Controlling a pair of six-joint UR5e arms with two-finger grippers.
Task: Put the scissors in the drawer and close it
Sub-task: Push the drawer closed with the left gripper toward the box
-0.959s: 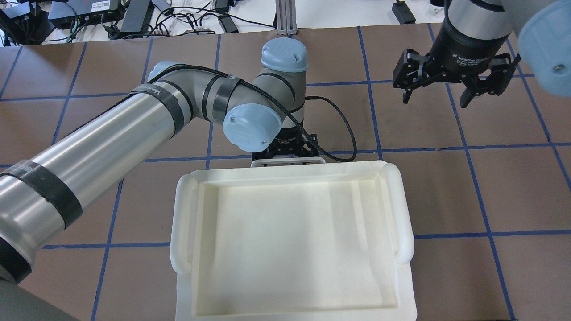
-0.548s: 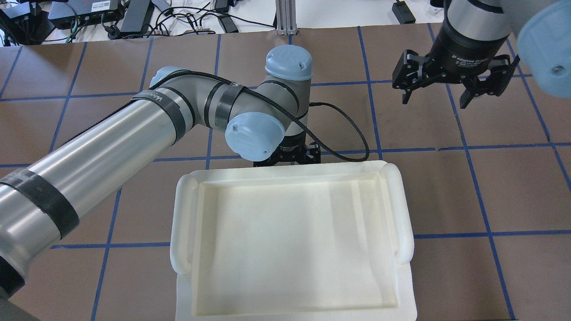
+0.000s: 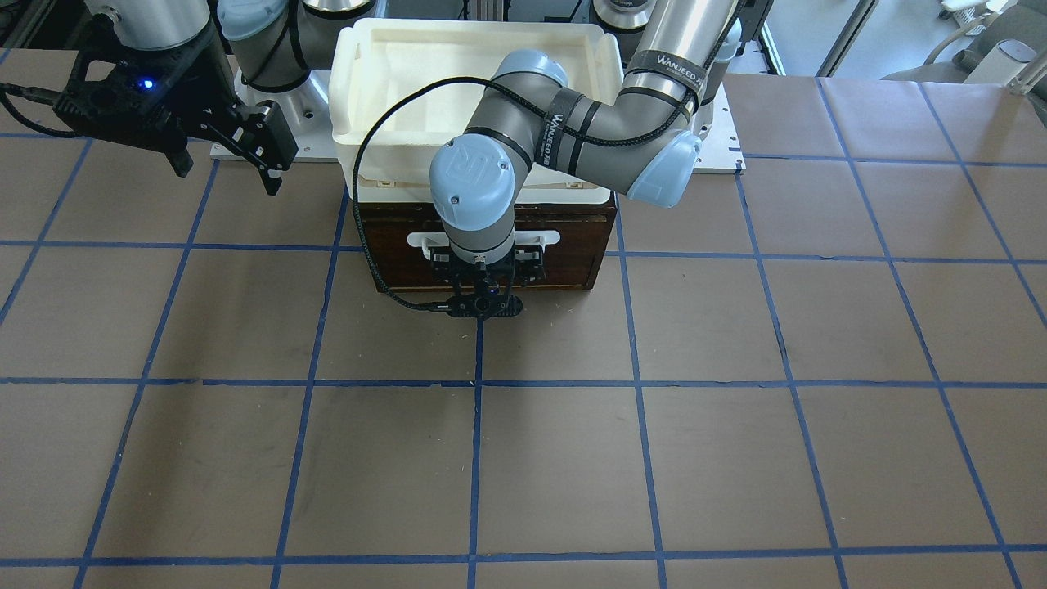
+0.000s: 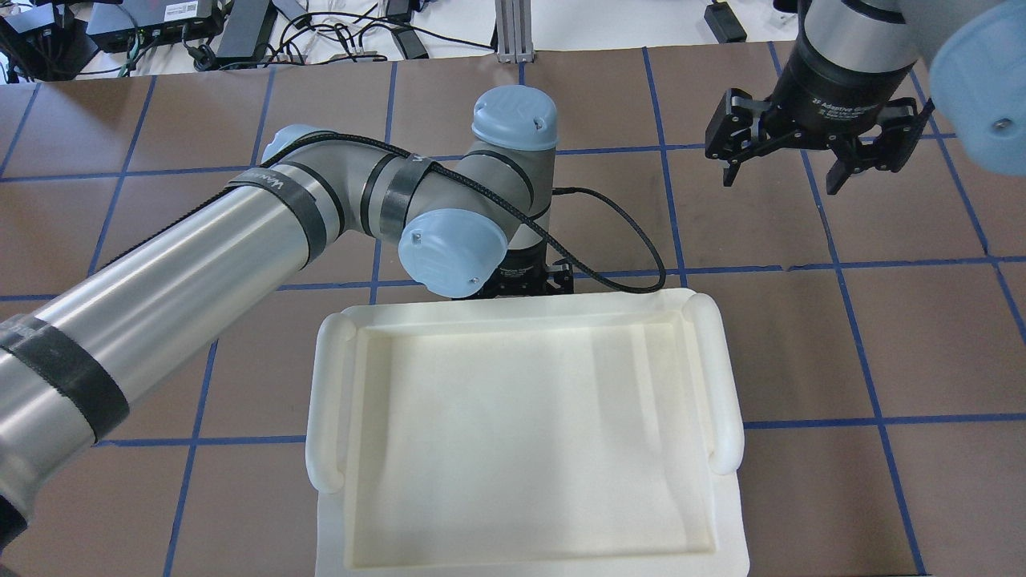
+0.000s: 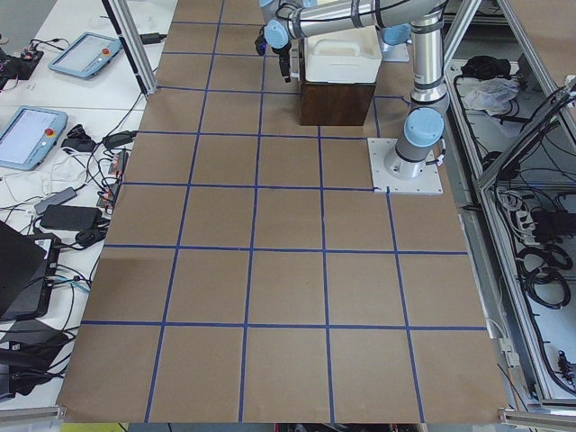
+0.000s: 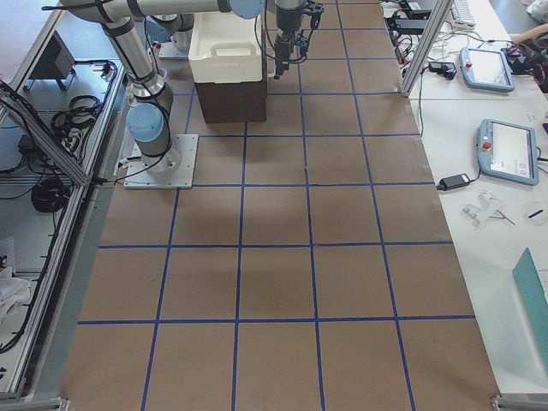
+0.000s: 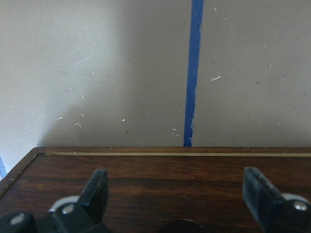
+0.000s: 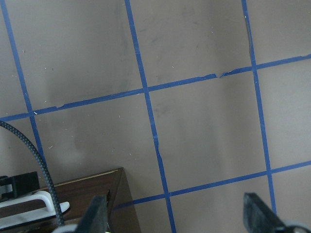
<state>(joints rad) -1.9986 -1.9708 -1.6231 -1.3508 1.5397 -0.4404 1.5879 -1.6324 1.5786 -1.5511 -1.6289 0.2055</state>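
Drawer (image 3: 572, 245) had slid in since before. Left gripper (image 7: 176, 177) sat at its front, jaws spread. Right gripper (image 4: 781, 180) hung open, well apart.

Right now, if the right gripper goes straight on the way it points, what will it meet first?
Probably the table. The open right gripper points down, and its wrist view shows only taped paper ahead; the drawer corner lies off to one side.

Drawer (image 3: 572, 245) — dark brown front — closed, flush.
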